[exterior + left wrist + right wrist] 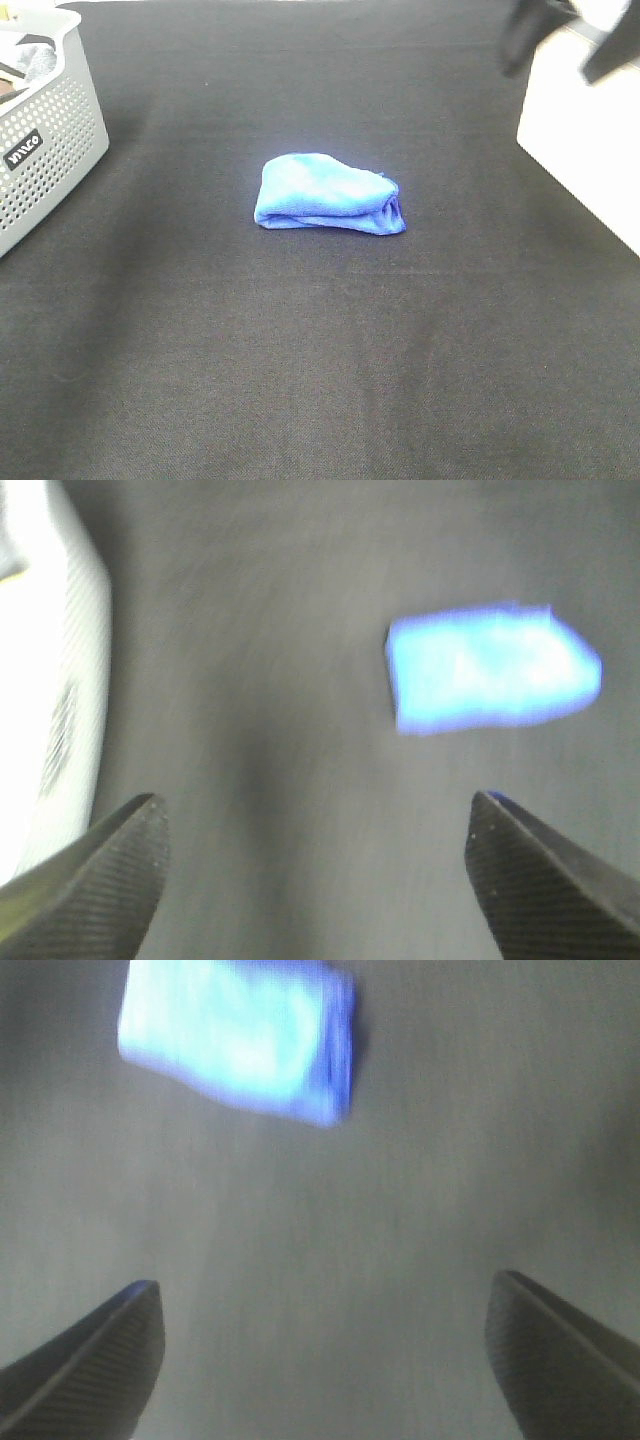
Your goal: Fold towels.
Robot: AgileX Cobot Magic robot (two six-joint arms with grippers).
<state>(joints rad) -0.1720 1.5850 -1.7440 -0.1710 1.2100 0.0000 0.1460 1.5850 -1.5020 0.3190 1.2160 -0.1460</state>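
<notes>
Exterior high view: the blue towel (328, 193) lies near the centre of the frame on the dark surface (320, 380), already gathered into a compact, layered bundle with its stacked edges showing at the right end. A perforated grey basket (45, 150) stands at the upper left of the frame, well apart from the towel; a white block (580, 150) occupies the upper right. Only the right gripper is visible in this view, blurred at the top right.

Left wrist view: the left gripper (318, 865) hangs above bare surface, jaws wide apart and holding nothing; the towel (490, 670) appears blurred, ahead of the jaws, and the basket wall (55, 700) is to one side.

Right wrist view: the right gripper (325, 1350) likewise has its jaws spread and empty, with the towel (235, 1040) ahead of it.

Judged risk: the bundle looks loosely rounded, not flat, so its layers may spring open unaided. Any further pinch that catches only the top layer would drag the fold apart; a low approach could push the whole bundle across the surface.
</notes>
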